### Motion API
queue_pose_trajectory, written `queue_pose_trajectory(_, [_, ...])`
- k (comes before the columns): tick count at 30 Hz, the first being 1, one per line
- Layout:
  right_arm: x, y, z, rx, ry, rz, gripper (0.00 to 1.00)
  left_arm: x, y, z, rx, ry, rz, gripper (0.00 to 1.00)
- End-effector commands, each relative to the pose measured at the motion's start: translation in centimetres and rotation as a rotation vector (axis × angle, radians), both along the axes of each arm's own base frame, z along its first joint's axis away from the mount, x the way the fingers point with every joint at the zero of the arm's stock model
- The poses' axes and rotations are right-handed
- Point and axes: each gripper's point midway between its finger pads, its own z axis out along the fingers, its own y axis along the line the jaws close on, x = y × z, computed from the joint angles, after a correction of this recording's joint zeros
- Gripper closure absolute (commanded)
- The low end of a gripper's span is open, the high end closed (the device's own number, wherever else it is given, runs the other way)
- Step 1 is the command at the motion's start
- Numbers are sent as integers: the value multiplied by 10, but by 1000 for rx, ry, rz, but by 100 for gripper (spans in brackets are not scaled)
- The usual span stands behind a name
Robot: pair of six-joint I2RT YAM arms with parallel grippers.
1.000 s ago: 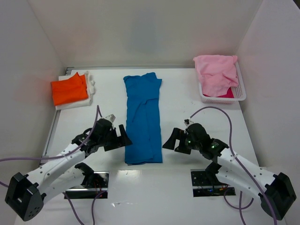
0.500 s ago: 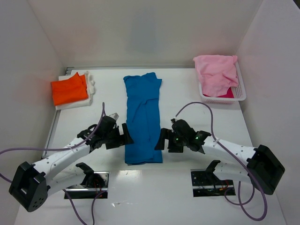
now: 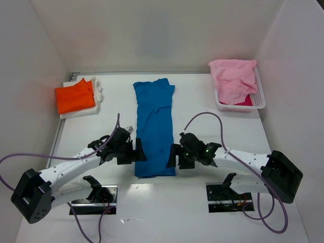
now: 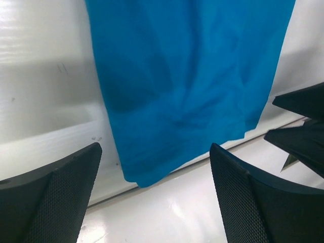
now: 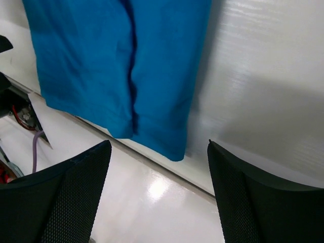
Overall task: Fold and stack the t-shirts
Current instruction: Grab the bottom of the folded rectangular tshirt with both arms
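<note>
The blue t-shirt [image 3: 153,124] lies on the table folded into a long narrow strip, its near hem toward the arms. My left gripper [image 3: 137,152] is open at the strip's near left corner, which shows in the left wrist view [image 4: 142,177]. My right gripper [image 3: 173,155] is open at the near right corner, which shows in the right wrist view [image 5: 172,149]. Both are empty. The orange t-shirt [image 3: 74,96] lies folded at the far left. The pink t-shirt [image 3: 233,78] is heaped in the basket.
The white plastic basket [image 3: 257,101] stands at the far right with a magenta cloth under the pink one. A white cloth [image 3: 97,93] lies under the orange shirt. White walls close in the table on three sides.
Both arms have moved inward toward the blue shirt's near end, and each open gripper now sits at a near corner. The shirts have not moved.
</note>
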Motion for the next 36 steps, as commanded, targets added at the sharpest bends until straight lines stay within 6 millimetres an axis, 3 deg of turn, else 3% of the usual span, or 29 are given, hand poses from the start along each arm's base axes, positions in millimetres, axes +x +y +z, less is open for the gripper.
queue_pose_trajectory(1, [3,9,4,16,-24,2,19,-10,-4,4,-35,40,1,6])
queue_pose_trajectory(9, [0,13,-8,20,4,-4,25,-34,2,-10,-64,106,39,12])
queue_pose_trajectory(19, [-2,11,-15,-36,12,-1,28,-41,5,-27,7,174,26,14])
queue_pose_trajectory(31, [-23,6,-27,-39,69,31,45,-41,-8,-33,19,180,-13,21])
queue_pose_trajectory(36, [-28,10,-27,-30,69,45,57,-40,-7,-39,50,180,-10,25])
